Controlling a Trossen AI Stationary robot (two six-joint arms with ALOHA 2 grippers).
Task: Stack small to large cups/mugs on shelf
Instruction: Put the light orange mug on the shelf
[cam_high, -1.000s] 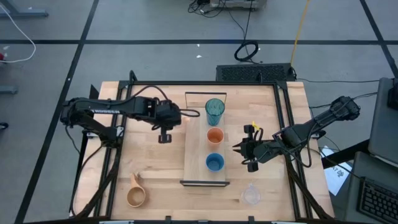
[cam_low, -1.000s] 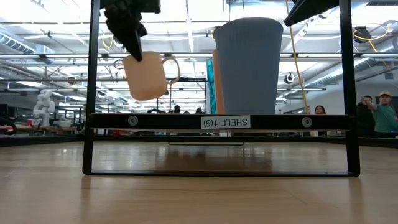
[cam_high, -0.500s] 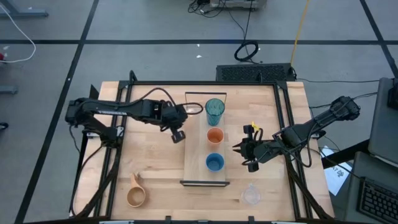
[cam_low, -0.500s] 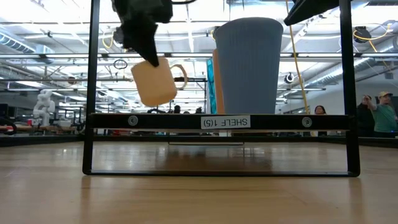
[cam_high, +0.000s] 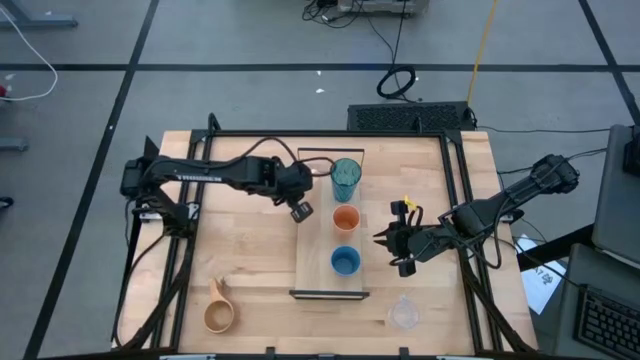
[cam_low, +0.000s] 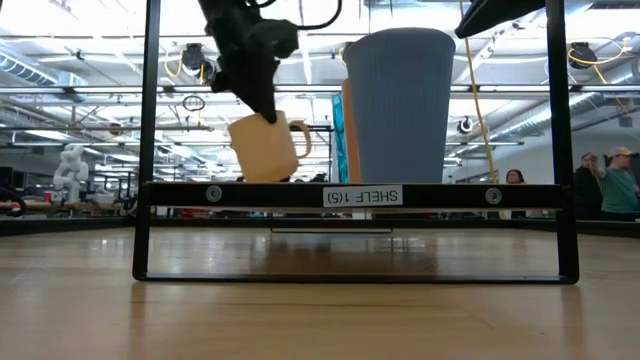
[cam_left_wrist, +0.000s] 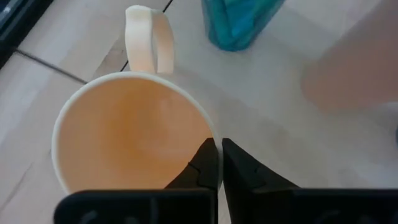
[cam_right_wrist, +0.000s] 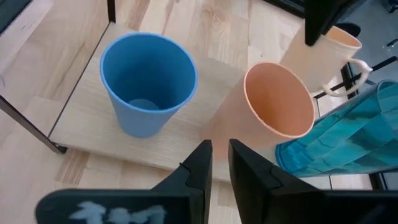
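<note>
So the orange handled mug (cam_low: 265, 147) is being gripped by its rim in the closed left gripper (cam_high: 298, 208), hanging just below the fingers and being held over the left edge of the shelf (cam_high: 313, 265). The teal tumbler (cam_high: 346, 178) is being passed just beyond the gripper, the small orange cup (cam_high: 345, 218) right beside it. Mug's upright, pale orange, handle pointed away. The right gripper (cam_high: 385, 240) is being parked nearly closed, holding nothing, beside the blue cup (cam_high: 345, 261)
</note>
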